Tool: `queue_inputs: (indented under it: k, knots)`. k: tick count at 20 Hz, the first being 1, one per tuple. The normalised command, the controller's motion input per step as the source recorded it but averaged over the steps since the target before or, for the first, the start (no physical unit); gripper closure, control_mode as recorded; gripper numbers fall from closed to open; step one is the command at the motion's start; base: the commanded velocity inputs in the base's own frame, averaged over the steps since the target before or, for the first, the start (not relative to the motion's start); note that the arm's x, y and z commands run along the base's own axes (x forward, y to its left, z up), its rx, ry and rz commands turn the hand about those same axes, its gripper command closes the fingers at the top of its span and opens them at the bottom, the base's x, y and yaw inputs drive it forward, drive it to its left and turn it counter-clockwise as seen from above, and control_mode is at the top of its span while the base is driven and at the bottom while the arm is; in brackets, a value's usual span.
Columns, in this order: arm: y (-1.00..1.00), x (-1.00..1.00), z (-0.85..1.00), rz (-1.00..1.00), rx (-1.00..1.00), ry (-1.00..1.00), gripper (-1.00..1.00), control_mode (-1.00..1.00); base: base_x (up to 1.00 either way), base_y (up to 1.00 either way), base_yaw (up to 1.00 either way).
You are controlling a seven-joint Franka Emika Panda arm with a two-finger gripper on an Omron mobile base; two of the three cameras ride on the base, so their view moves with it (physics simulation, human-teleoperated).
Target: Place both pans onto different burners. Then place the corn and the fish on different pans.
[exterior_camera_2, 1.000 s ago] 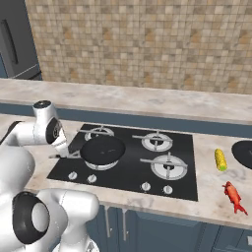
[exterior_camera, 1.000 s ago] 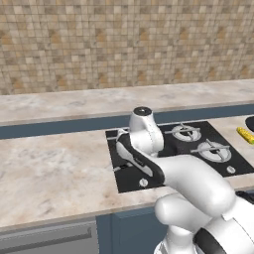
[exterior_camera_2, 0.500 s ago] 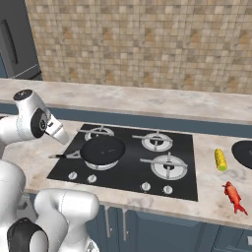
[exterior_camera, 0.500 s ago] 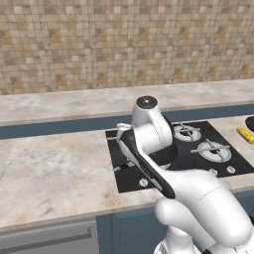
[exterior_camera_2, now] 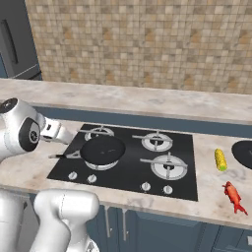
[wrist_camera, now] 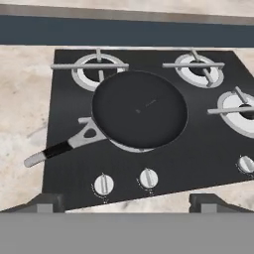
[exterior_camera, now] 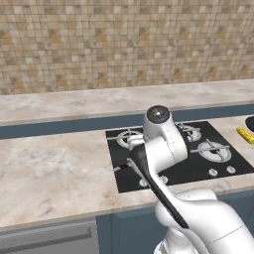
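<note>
A kitchen counter with a black cooktop (exterior_camera_2: 187,172) set into it. One black frying pan (wrist_camera: 140,110) sits on the front-left burner, its handle (wrist_camera: 62,148) pointing out toward the cooktop's left edge. The gripper (wrist_camera: 127,201) hangs above and in front of it, fingers spread wide and empty, clear of the pan.

The other three burners, including the front-right burner (exterior_camera_2: 168,166), are bare. To the right of the cooktop, on the counter, lie the yellow corn (exterior_camera_2: 220,159) and, nearer the front edge, the red fish (exterior_camera_2: 234,196). Just beyond the corn is the rim of a second pan (exterior_camera_2: 243,153) (cut off by the picture edge).

The first pan looks placed. The next move likely means reaching right for the second pan's handle.
</note>
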Motion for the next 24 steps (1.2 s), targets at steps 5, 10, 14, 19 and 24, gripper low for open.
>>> queue_inputs:
  k: [5,10,14,19,24]
  knots:
    - [-0.67,-0.38,0.00,0.16,-0.03,-0.06,-1.00,-1.00,0.00,0.00,0.00]
    - [-0.79,-0.11,0.00,0.10,0.01,-0.01,-1.00,-1.00,0.00,0.00,0.00]
    - [-0.81,-0.01,0.00,0.09,0.03,0.00,-1.00,-1.00,0.00,0.00,0.00]
    - [-0.80,-0.01,0.00,0.00,0.00,0.00,-1.00,-1.00,0.00,0.00,0.00]
    - [-0.77,-0.11,-0.06,-0.04,-0.01,0.00,-1.00,-1.00,0.00,0.00,0.00]
